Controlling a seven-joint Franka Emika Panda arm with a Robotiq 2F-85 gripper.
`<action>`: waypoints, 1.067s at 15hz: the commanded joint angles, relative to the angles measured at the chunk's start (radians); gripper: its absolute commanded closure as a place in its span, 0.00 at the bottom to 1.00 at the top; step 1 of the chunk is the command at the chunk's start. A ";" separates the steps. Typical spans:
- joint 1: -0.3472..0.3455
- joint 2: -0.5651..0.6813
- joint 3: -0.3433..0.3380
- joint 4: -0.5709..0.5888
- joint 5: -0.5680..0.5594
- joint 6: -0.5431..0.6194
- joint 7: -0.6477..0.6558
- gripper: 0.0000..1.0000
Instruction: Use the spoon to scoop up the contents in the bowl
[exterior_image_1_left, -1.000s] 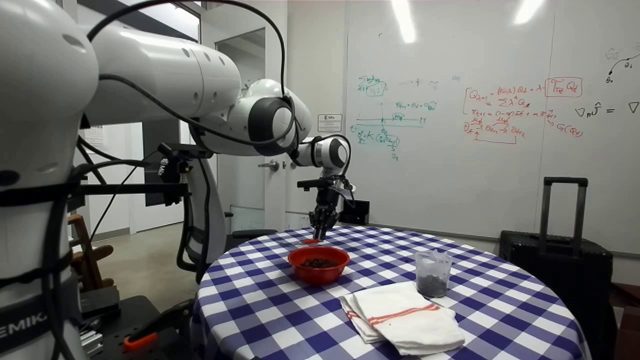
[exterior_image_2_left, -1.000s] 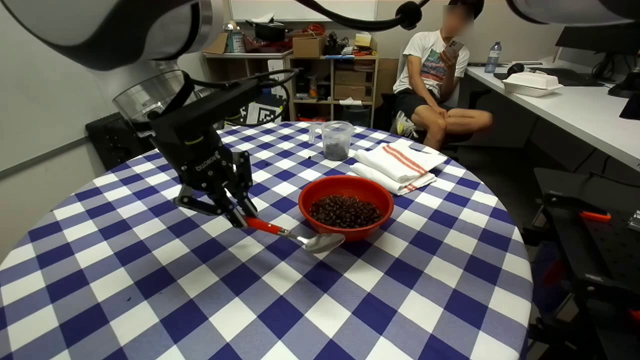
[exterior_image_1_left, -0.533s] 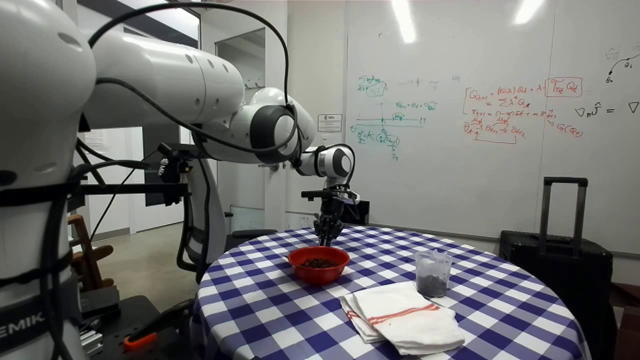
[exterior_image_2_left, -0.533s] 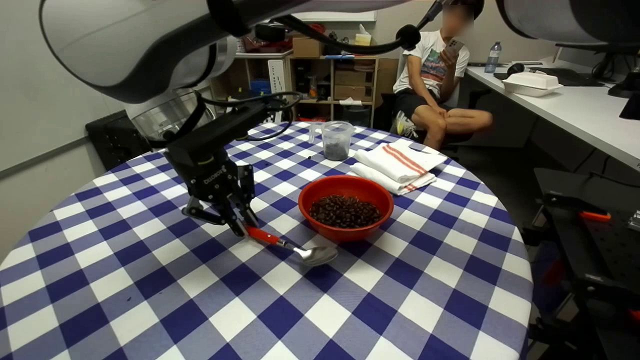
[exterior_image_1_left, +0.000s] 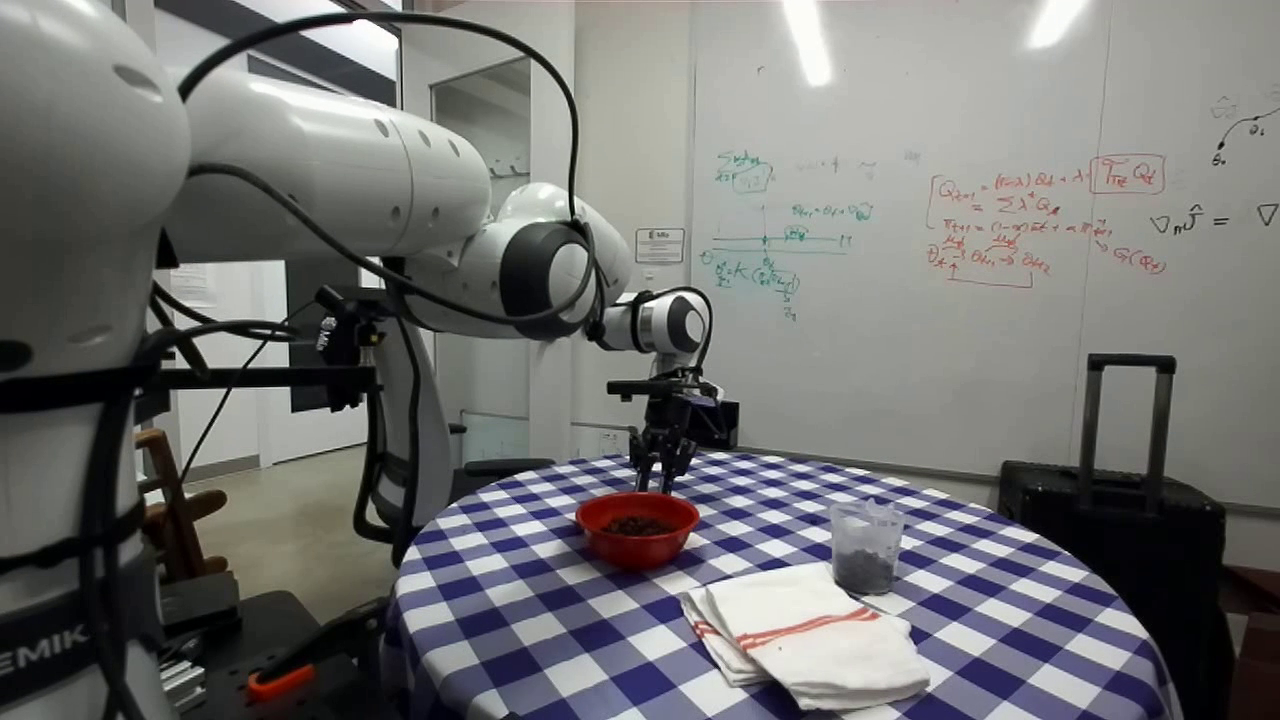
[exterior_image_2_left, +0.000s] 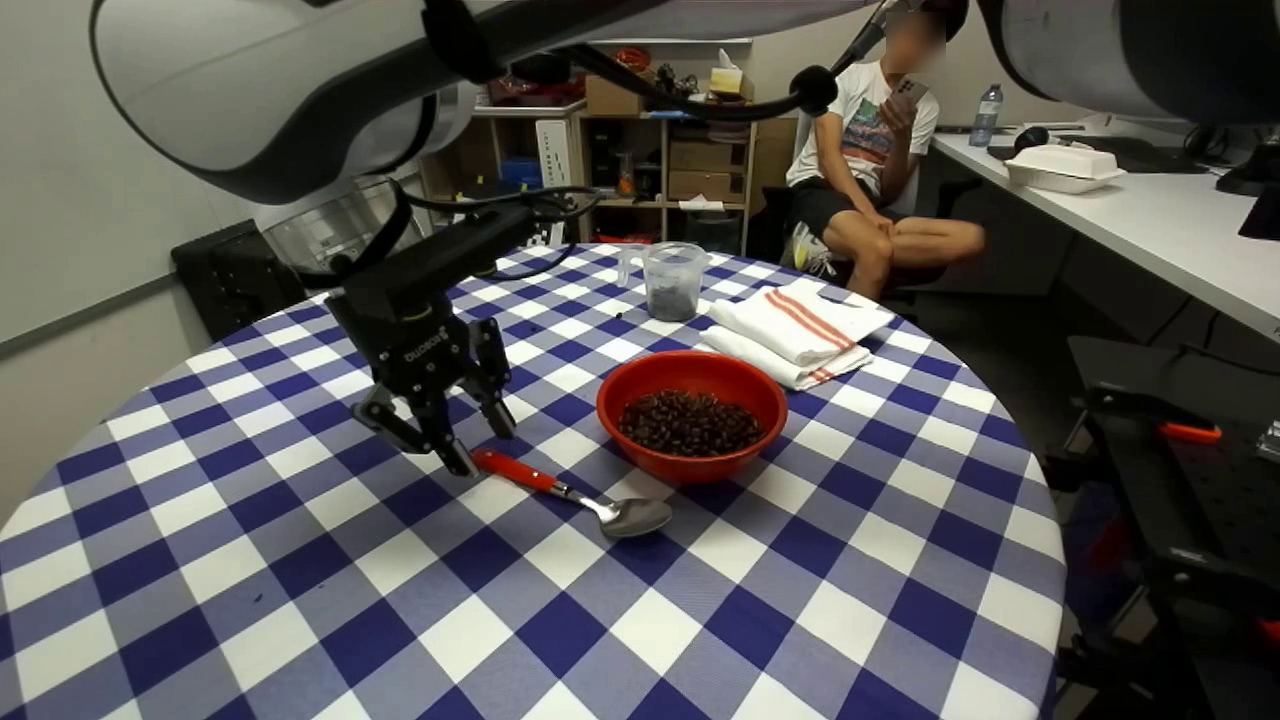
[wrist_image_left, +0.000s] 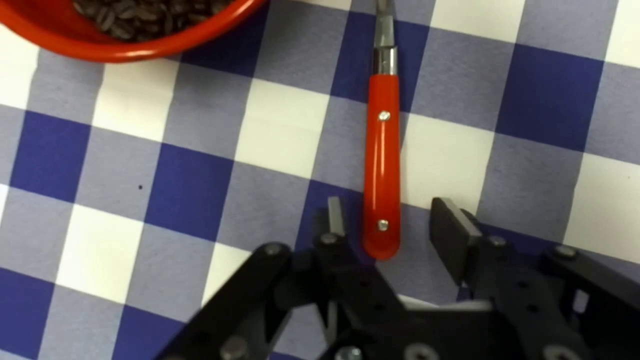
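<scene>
On the checked tablecloth (exterior_image_2_left: 420, 620), just beside the red bowl (exterior_image_2_left: 692, 468) and outside it, lies the spoon (exterior_image_2_left: 562, 490), its red handle (wrist_image_left: 382, 170) pointing to the gripper (exterior_image_2_left: 484, 442). The spoon looks light and stiff, unlikely to break, though the glossy handle may prove slippery. Pinched at the very end, it would probably droop or twist under load; a better hold is further up, between the two rivets, across the handle's width. The jaws stand part-way apart around the handle's butt, with a gap on each side in the wrist view, and hold nothing. The bowl seems light enough to slide if pushed; the dark beans (exterior_image_2_left: 690, 422) in it look dry and loose, apt to roll off a tilted spoon.

Further out are a clear measuring cup (exterior_image_2_left: 676, 285) and a folded towel (exterior_image_2_left: 800, 335), neither with readable writing. ROBOTIQ is legible on the gripper, and "EMIK" low on the arm (exterior_image_1_left: 330, 150). Red equations, one term boxed, fill part of the whiteboard (exterior_image_1_left: 900, 380); the wall sign (exterior_image_1_left: 660, 246) is too small to read.
</scene>
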 joint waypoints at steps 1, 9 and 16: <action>-0.026 -0.060 0.017 -0.005 0.022 -0.035 -0.109 0.19; -0.106 -0.213 -0.007 -0.014 -0.016 -0.193 -0.346 0.00; -0.148 -0.268 -0.012 -0.015 -0.025 -0.221 -0.473 0.00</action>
